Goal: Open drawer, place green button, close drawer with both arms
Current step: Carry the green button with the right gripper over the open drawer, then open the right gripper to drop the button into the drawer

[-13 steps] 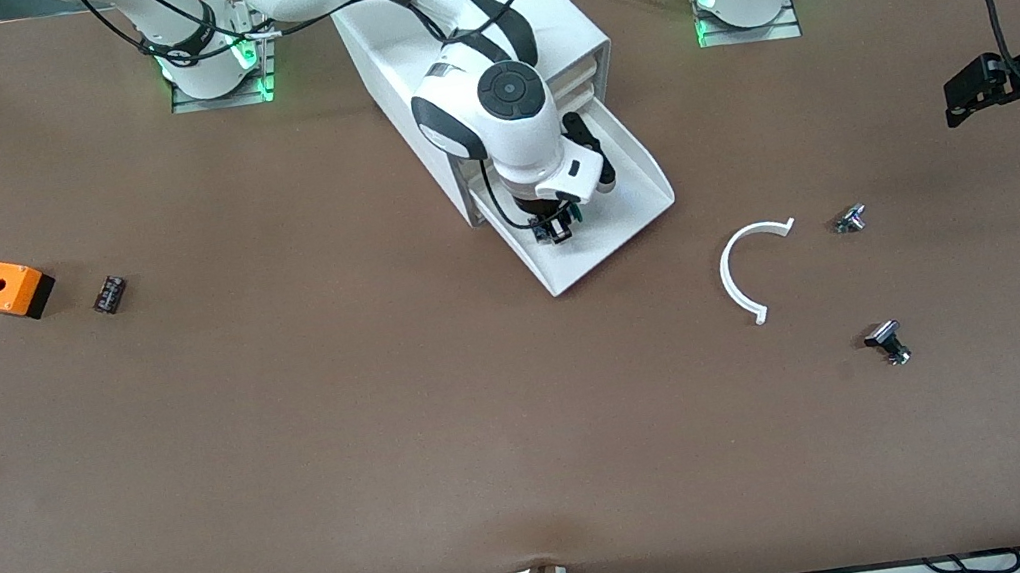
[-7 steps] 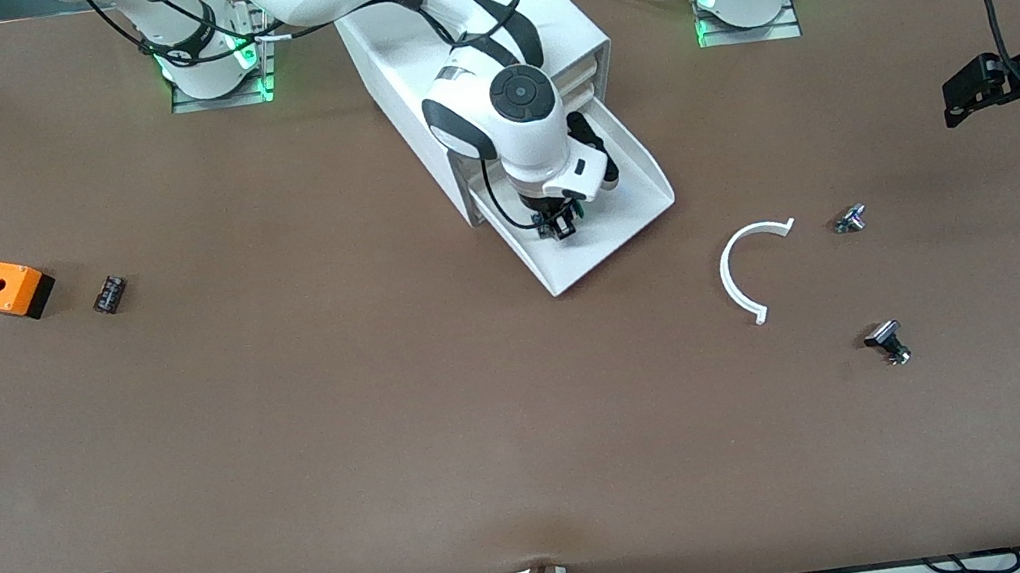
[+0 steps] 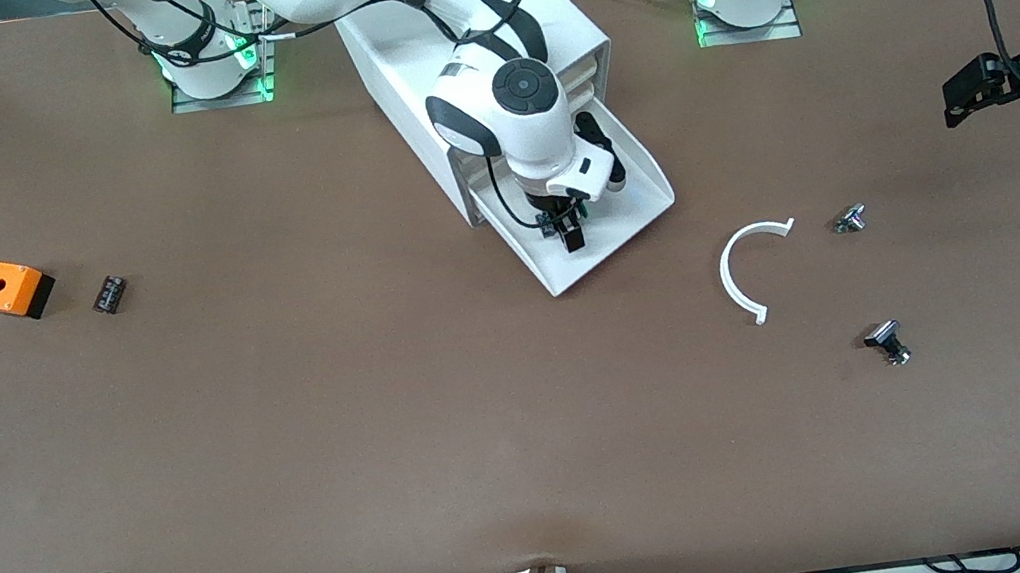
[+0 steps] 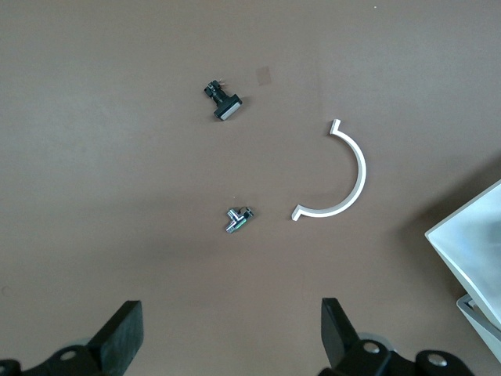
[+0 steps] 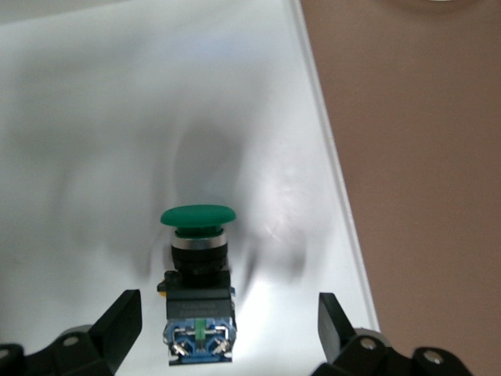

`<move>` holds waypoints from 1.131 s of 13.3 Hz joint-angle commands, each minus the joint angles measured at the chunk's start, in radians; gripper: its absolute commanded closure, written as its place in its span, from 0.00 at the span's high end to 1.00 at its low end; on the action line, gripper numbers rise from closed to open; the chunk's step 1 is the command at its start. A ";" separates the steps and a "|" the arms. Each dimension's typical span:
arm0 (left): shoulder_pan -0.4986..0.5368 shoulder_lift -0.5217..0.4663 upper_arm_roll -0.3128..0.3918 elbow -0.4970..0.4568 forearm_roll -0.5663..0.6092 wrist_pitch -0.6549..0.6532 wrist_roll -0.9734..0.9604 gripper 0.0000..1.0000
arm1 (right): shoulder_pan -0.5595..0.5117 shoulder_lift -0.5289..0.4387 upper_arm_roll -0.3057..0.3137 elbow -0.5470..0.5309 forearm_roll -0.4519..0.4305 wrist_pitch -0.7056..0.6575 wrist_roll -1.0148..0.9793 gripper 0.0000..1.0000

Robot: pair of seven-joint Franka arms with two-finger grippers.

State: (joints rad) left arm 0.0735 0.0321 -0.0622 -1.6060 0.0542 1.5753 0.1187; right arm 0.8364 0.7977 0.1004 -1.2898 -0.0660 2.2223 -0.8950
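The green push button [image 5: 197,282], small, rigid and probably light, lay in the open drawer [image 3: 626,218] between the spread, empty right gripper [image 3: 565,230] fingers, best gripped by its blocky body, while the left gripper [image 4: 227,341] waited open over the table.

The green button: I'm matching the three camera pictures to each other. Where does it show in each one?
Front view: the green button lies in the open drawer, mostly hidden under the right gripper.
Left wrist view: not in it; only a corner of the drawer shows.
Right wrist view: the button lies on the white drawer floor between the open fingers.
Shared landmark: the drawer, with its rim in the right wrist view too.
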 commanded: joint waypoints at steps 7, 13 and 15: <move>-0.003 0.011 -0.002 0.014 -0.017 0.003 0.001 1.00 | 0.001 -0.146 -0.111 0.043 0.002 -0.116 0.231 1.00; -0.004 0.032 -0.008 0.005 -0.011 0.012 0.001 1.00 | -0.013 -0.267 -0.207 0.133 0.000 -0.234 0.352 1.00; -0.004 0.041 -0.008 -0.009 -0.007 0.047 0.001 1.00 | -0.008 -0.310 -0.254 0.110 0.002 -0.246 0.466 1.00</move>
State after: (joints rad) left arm 0.0707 0.0628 -0.0705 -1.6071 0.0542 1.5912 0.1188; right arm 0.8242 0.5273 -0.1222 -1.1562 -0.0658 1.9994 -0.5227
